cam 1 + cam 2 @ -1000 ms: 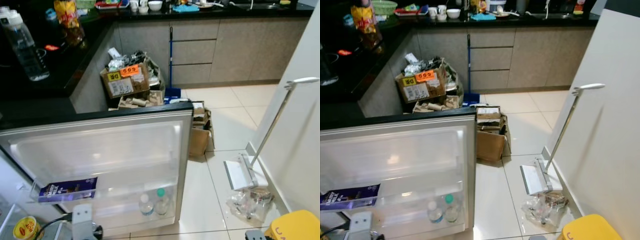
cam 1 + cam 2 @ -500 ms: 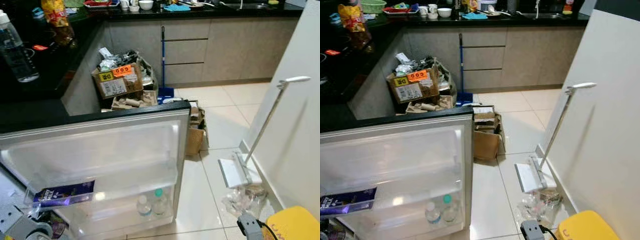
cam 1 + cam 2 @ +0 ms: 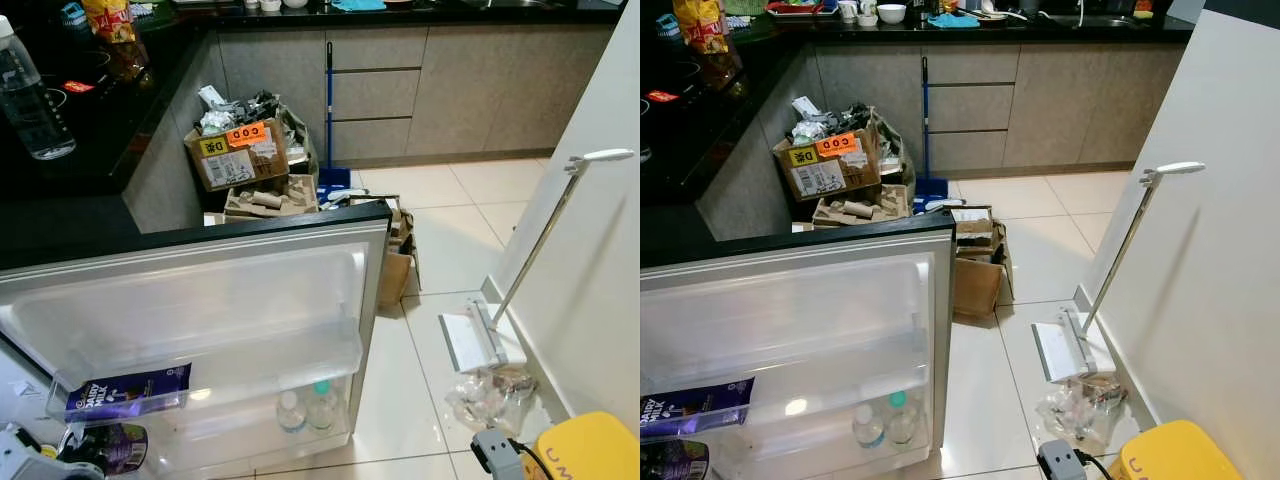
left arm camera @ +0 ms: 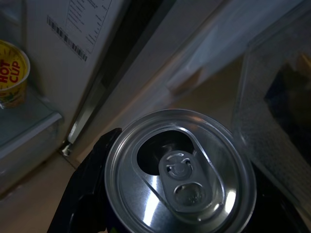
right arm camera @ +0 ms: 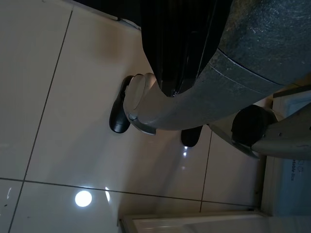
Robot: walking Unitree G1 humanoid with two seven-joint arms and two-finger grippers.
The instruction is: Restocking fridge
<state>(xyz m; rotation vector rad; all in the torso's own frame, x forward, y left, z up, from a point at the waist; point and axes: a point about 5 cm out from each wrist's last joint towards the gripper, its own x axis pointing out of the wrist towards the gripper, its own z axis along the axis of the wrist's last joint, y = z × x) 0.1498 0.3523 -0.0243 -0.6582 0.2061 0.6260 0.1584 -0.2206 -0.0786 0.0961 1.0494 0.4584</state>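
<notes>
The fridge door (image 3: 200,290) stands open before me. Its middle shelf carries a purple chocolate bar (image 3: 128,392), and two small bottles (image 3: 305,405) stand in its bottom shelf. Low at the left, below that bar, my left gripper (image 3: 70,455) is shut on a purple drink can (image 3: 108,447). In the left wrist view the can's silver top (image 4: 180,145) has an open tab hole, with one black finger (image 4: 82,194) against its side. A yellow Hot Cup (image 4: 10,73) sits on a fridge shelf behind it. My right arm (image 3: 495,455) hangs low at the right.
A black counter (image 3: 60,215) with a water bottle (image 3: 30,95) runs behind the door. Cardboard boxes (image 3: 235,160) pile in the corner, and another box (image 3: 395,270) sits by the door's edge. A white long-handled tool (image 3: 475,335), a plastic bag (image 3: 490,390) and a yellow object (image 3: 590,445) lie along the right wall.
The camera has shifted slightly. My left gripper has risen at the lower left with the purple can. My right wrist is still in view at the bottom right.
</notes>
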